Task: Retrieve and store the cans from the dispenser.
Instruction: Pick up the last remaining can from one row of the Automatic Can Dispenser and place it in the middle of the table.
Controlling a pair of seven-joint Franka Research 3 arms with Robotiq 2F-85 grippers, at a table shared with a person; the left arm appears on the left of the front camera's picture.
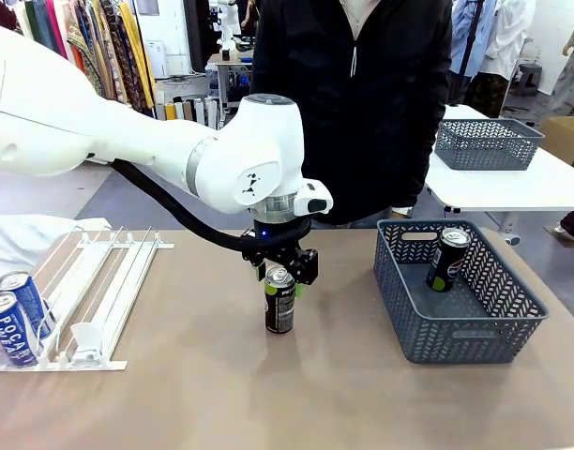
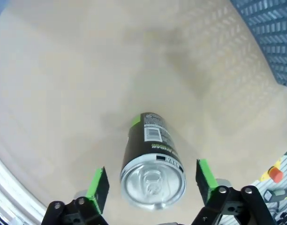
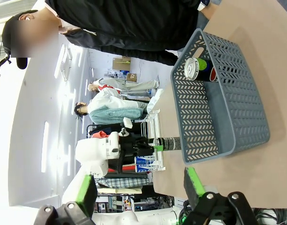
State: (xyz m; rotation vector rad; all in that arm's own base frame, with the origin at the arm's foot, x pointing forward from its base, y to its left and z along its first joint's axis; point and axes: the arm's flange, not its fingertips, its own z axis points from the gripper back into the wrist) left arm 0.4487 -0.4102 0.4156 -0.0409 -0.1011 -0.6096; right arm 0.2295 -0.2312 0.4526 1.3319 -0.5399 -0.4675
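At the lower left of the front view, nearest the camera, two blue Pocari Sweat cans [image 1: 13,328] sit at the low end of the white wire dispenser [image 1: 109,281], one behind the other in its leftmost lane. The other lanes hold nothing.

In the middle of the frame, the left gripper [image 1: 285,278] points straight down over a black can with a green band [image 1: 279,309], which stands upright on the brown table [image 1: 221,394]. In the left wrist view the can's silver top [image 2: 153,180] sits between the green pads [image 2: 97,185]. The jaws are spread wide, with a clear gap on each side, so nothing is gripped.

To the right stands a grey-blue mesh basket [image 1: 456,337]. A second black can [image 1: 448,260] stands inside it, towards its far wall. A person in a dark jacket [image 1: 362,94] stands behind the table.

In the right wrist view, the right gripper [image 3: 139,187] is at the bottom edge, its jaws wide apart and empty, away from the basket [image 3: 228,108].
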